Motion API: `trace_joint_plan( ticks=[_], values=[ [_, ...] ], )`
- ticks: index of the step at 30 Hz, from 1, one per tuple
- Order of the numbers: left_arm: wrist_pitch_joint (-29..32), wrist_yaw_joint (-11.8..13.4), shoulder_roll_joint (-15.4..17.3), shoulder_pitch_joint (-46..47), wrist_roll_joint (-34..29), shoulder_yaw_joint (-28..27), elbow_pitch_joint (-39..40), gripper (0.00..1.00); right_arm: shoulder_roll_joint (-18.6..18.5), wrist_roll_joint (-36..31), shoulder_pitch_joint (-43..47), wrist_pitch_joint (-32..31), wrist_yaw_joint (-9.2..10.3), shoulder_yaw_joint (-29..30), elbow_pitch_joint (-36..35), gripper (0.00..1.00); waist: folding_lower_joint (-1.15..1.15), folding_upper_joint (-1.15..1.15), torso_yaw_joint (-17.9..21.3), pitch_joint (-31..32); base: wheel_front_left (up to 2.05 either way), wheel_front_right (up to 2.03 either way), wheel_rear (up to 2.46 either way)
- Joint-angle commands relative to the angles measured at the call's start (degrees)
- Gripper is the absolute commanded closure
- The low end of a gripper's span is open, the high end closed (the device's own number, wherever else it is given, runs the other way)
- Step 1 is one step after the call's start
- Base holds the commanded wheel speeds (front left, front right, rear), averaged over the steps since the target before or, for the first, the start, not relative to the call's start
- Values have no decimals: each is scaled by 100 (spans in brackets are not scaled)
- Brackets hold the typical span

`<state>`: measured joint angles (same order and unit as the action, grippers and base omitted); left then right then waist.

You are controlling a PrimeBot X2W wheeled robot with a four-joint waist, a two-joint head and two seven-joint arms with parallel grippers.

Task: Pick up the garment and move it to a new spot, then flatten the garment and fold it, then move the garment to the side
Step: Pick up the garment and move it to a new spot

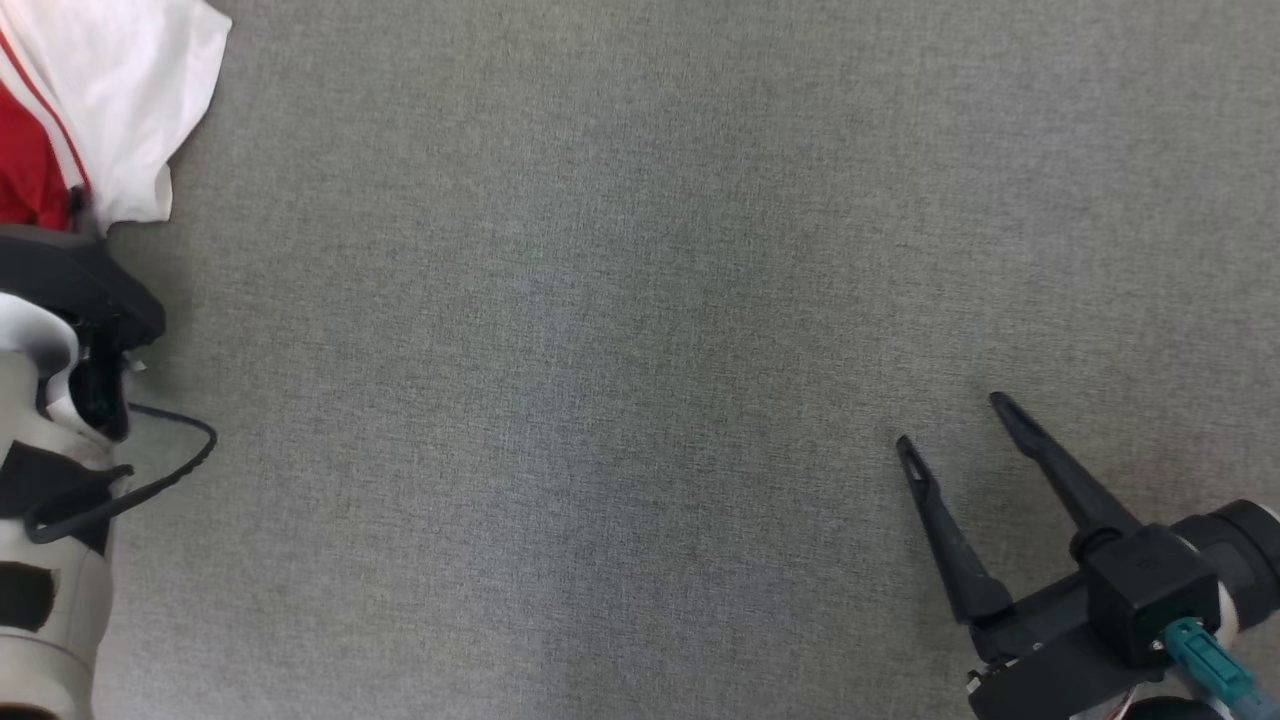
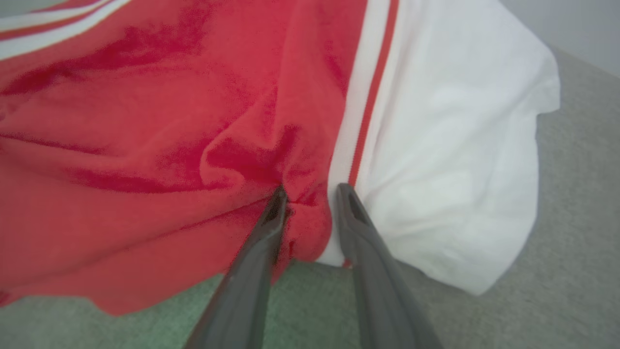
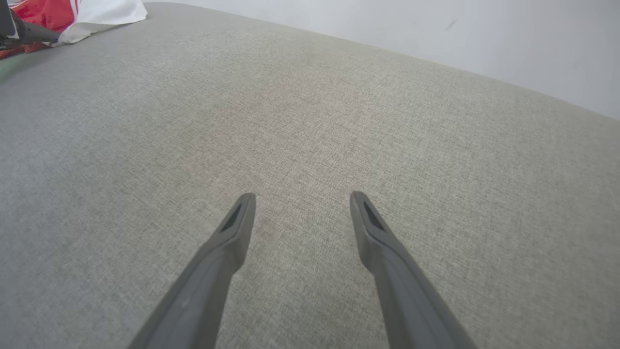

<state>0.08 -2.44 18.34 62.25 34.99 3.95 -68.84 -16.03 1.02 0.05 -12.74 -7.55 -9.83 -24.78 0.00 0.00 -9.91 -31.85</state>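
Observation:
The garment (image 1: 110,110) is red and white with thin stripes and lies crumpled at the far left of the grey cloth surface (image 1: 640,350). In the left wrist view the garment (image 2: 145,121) sits close up, and my left gripper (image 2: 312,193) has its fingers pinching a red fold right beside the white striped seam. From the head view my left forearm (image 1: 50,450) rises along the left edge and hides those fingers. My right gripper (image 1: 952,422) stands open at the lower right, far from the garment. Its spread fingers hover over bare fabric, with nothing in the right gripper (image 3: 300,196).
A pale wall (image 3: 436,34) runs behind the far edge of the surface. The garment (image 3: 72,14) shows small at the top left of the right wrist view, with a dark finger of the other arm (image 3: 29,31) against it. A black cable (image 1: 150,480) loops off my left forearm.

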Motion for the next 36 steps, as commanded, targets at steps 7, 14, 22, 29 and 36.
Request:
trace_joint_plan(
  ticks=[7,14,22,29,36],
  values=[
    [-119,-260,341,-37,-18,76,-154,100,206,186,-352,312,13,-267,470,0,0,0,97,635,0,0,0],
    [70,-440,717,323,-191,353,120,100,523,371,-674,755,13,-442,1158,0,0,0,99,1257,0,0,0],
    [581,-508,1045,839,-378,865,1060,100,946,547,-919,1460,13,-465,2092,0,0,0,225,2152,0,0,0],
    [1063,-494,975,764,-41,1381,2712,100,1186,516,-878,1800,13,-356,2609,0,0,0,638,2782,0,0,0],
    [1414,-193,765,268,150,1524,4317,100,1271,468,-811,1837,13,-321,2768,0,0,0,1327,2967,0,0,0]
  ],
)
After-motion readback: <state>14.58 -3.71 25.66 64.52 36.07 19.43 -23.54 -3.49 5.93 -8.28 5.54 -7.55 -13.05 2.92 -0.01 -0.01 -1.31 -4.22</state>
